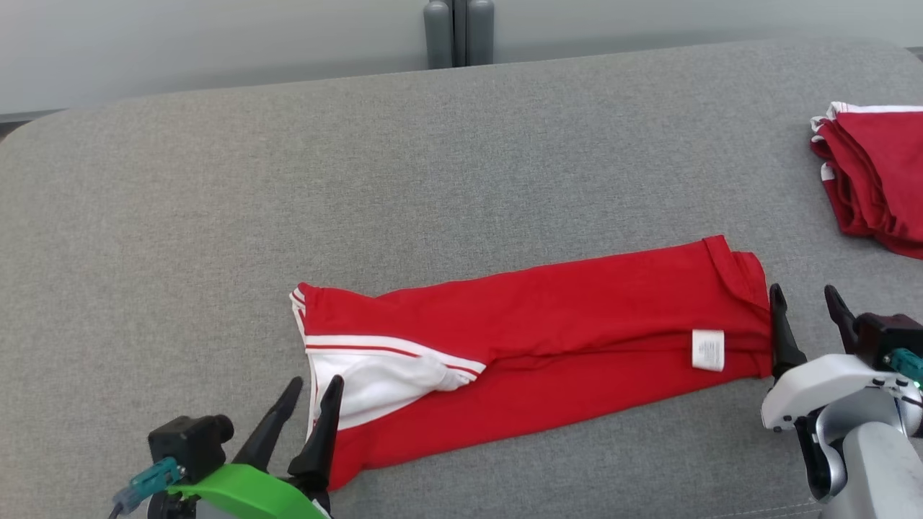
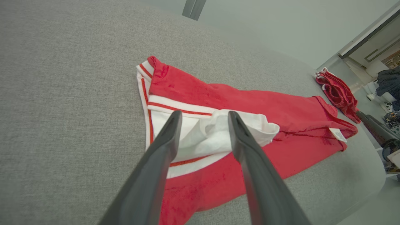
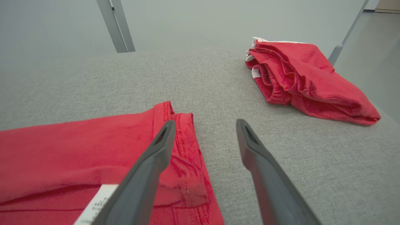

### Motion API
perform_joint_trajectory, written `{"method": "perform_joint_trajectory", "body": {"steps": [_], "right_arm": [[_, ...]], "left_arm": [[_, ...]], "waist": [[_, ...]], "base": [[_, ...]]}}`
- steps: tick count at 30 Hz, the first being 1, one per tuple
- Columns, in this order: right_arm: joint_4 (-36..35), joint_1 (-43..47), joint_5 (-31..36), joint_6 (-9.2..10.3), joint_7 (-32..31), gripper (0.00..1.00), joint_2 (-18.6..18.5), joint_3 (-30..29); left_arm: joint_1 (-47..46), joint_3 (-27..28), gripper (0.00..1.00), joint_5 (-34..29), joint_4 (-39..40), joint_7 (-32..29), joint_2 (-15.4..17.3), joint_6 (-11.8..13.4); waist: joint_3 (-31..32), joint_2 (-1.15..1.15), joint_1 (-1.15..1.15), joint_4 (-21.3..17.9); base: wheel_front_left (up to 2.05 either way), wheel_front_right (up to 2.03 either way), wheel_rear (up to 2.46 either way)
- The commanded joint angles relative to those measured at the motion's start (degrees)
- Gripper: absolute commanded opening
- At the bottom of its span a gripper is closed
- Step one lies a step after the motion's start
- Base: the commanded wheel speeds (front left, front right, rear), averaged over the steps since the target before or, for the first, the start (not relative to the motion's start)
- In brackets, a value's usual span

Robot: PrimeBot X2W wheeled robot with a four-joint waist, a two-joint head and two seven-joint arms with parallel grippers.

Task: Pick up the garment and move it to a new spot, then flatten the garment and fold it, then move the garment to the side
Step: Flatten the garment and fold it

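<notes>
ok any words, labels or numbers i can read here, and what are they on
Small white sewn-in tag on the long folded red garment with white striped band: faint grey print, too blurred to read.
No other text on the folded pile of red cloth or the grey fabric tabletop.

The pile of folded red clothes [image 1: 876, 173] runs off the right edge of the head view. The words on the white label [image 1: 707, 349] of the red garment [image 1: 548, 324] are too small to read. In the right wrist view a finger of the right end effector [image 3: 205, 123] hides part of that label, and the red garment runs off the left and bottom edges. The tops of the grey poles [image 1: 458, 32] are cut off.
</notes>
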State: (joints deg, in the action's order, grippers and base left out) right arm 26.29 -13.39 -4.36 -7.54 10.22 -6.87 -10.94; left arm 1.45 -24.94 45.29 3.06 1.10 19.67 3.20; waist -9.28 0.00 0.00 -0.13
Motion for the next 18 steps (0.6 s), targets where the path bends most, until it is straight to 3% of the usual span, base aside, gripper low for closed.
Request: {"method": "perform_joint_trajectory", "body": {"steps": [1, 10, 18], "right_arm": [[-0.32, 1.34, -0.02, 0.12, 0.57, 1.00, 0.21, -0.93], [-2.26, 4.03, 0.78, 0.11, -0.67, 1.00, 1.23, -4.00], [-0.96, 1.63, 0.05, 0.12, -9.00, 1.00, -0.75, -0.44]], "left_arm": [[1.56, 0.81, 1.00, -0.64, 0.21, 1.48, -0.08, 0.76], [3.58, 4.44, 1.00, -3.04, 1.39, 8.68, -0.95, 5.09], [1.77, 5.34, 1.00, -6.22, 0.09, 11.58, -1.60, 7.43]], "waist": [[0.65, 0.00, 0.00, 0.30], [2.71, 0.00, 0.00, 1.05], [2.92, 0.00, 0.00, 1.82]], "base": [[0.00, 0.00, 0.00], [0.00, 0.00, 0.00], [0.00, 0.00, 0.00]]}}
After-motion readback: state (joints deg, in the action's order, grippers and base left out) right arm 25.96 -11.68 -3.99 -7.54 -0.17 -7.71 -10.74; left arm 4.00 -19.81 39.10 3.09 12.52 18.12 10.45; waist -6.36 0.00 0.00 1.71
